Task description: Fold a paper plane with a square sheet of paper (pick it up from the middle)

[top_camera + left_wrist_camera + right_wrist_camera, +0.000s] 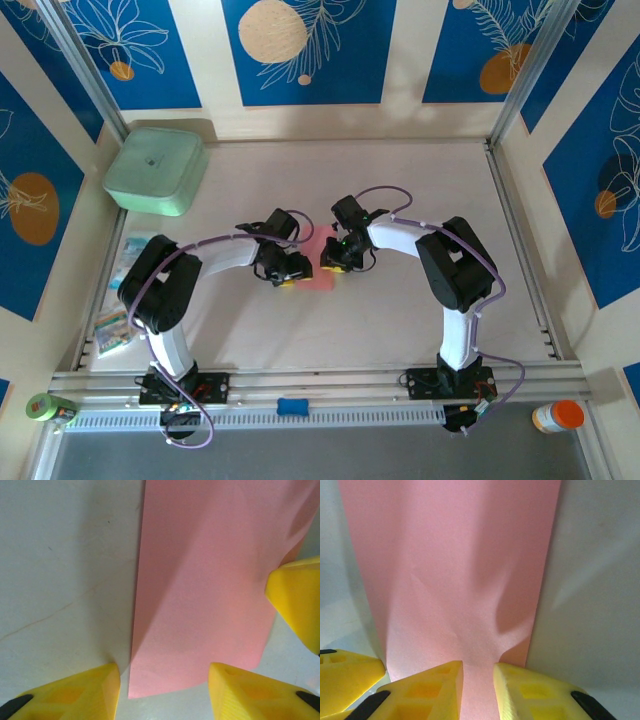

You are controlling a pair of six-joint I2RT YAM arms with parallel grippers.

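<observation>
The square sheet of paper [317,270] lies pink at the table's middle, between my two grippers, as a narrow rectangle with no pointed tip. My left gripper [291,279] stands at its left side. In the left wrist view this gripper [165,692] is open, and the sheet's [200,580] near edge lies flat between the yellow fingertips [90,692] without touching them. My right gripper [334,266] is at the sheet's right side. In the right wrist view it [478,692] is shut on the sheet [455,565], which bunches up into a ridge between the fingers [530,695].
A mint-green square box [155,170] stands at the back left. Small clear packets [125,290] lie along the left wall. On the front rail are a blue block [292,406], a green roll [50,408] and an orange-lidded jar [558,416].
</observation>
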